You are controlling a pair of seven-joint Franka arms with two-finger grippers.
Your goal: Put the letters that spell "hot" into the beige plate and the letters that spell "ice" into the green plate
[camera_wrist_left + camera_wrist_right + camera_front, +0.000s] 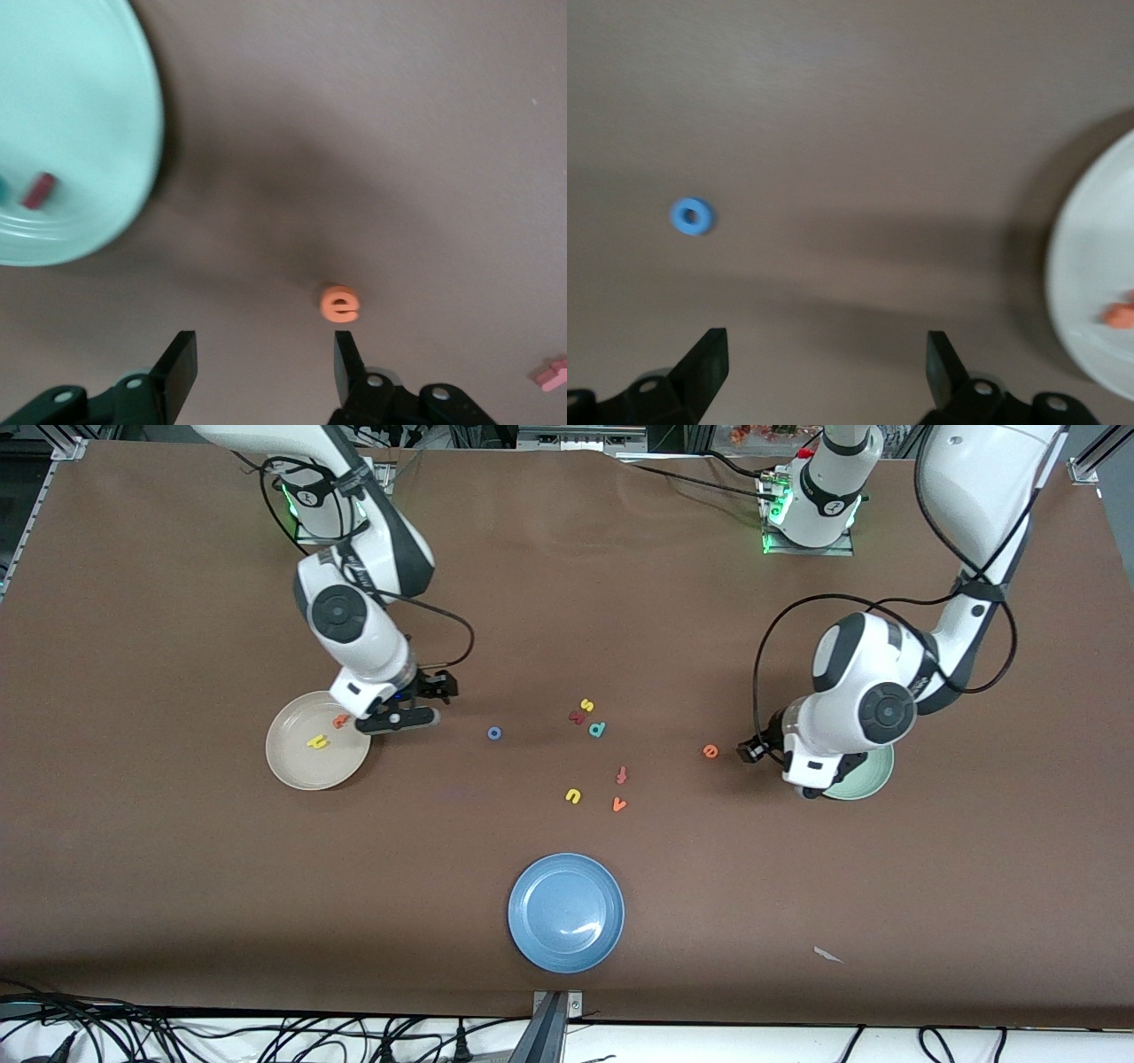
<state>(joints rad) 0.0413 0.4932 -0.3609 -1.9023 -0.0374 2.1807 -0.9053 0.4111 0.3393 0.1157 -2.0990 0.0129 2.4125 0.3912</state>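
Right claw (423, 707): over the desk (567, 602) at the rim of the beige plate (306, 775), fingers spread wide, nothing between them. The beige plate holds the yellow h (317, 741) and the orange t (340, 721). The blue o (494, 732) lies on the bare desk just beside the right claw, toward the middle of the desk; the right wrist view shows it apart from both fingers.

Left claw (769, 746): low over the desk beside the green plate (864, 784), fingers parted, holding nothing. The orange e (710, 751) lies on the desk close to the left claw; in the left wrist view it sits just off one fingertip (345, 347), not between the two. The green plate, largely covered by the left arm in the front view, shows the dark red i (39, 190) inside it in the left wrist view, with a sliver of teal at the frame edge next to it.

Mid-desk: yellow s (586, 705), teal p (597, 729), yellow u (573, 795), orange v (618, 804), a reddish t-like letter (622, 775). The blue plate (532, 939) is nearest the front camera.
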